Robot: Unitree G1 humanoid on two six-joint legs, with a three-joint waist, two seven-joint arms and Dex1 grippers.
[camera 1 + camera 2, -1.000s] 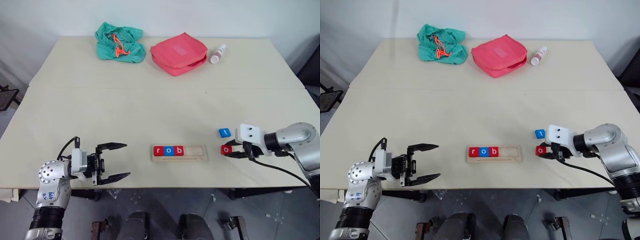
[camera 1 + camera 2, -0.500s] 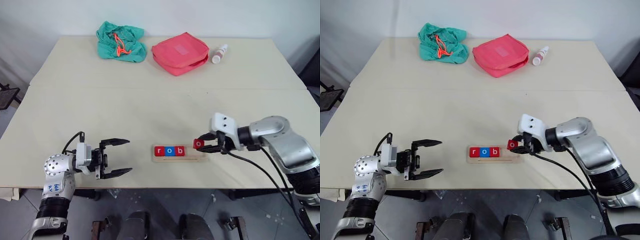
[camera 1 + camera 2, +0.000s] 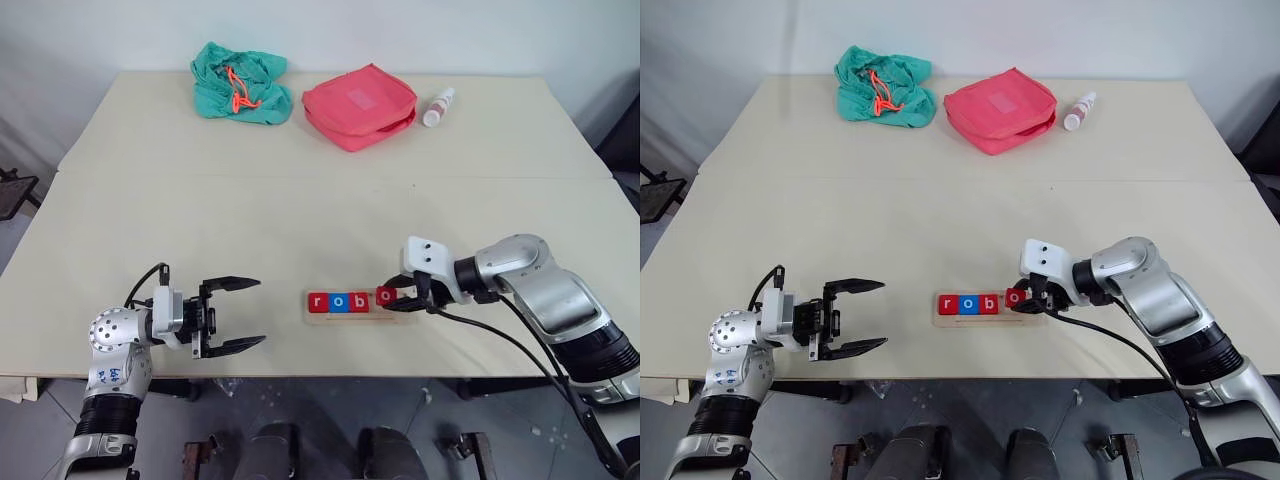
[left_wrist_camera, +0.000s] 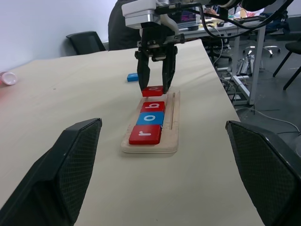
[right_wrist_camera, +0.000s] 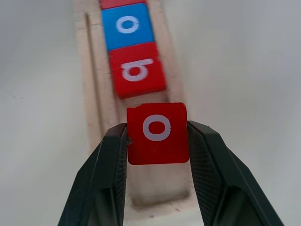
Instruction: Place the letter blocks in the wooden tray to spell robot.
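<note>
The wooden tray [image 3: 340, 318] lies near the table's front edge and holds a red r [image 3: 318, 302], a blue o [image 3: 338, 302] and a red b [image 3: 358, 302] in a row. My right gripper [image 3: 390, 297] is shut on a red o block [image 5: 157, 133], held over the tray's bare groove [image 5: 91, 94] just past the b; whether it touches the wood I cannot tell. A blue block [image 4: 132, 76] lies on the table beyond the tray, its letter unreadable. My left gripper [image 3: 235, 315] is open and holds nothing, left of the tray.
At the far side of the table lie a green cloth bag [image 3: 238, 82], a pink pouch [image 3: 358, 105] and a small white bottle [image 3: 436, 106]. A seam crosses the tabletop [image 3: 300, 220] behind the tray.
My right gripper carried the red o leftward, from beside the blue block to the tray, and lowered it next to the b. The left gripper stayed open in place.
</note>
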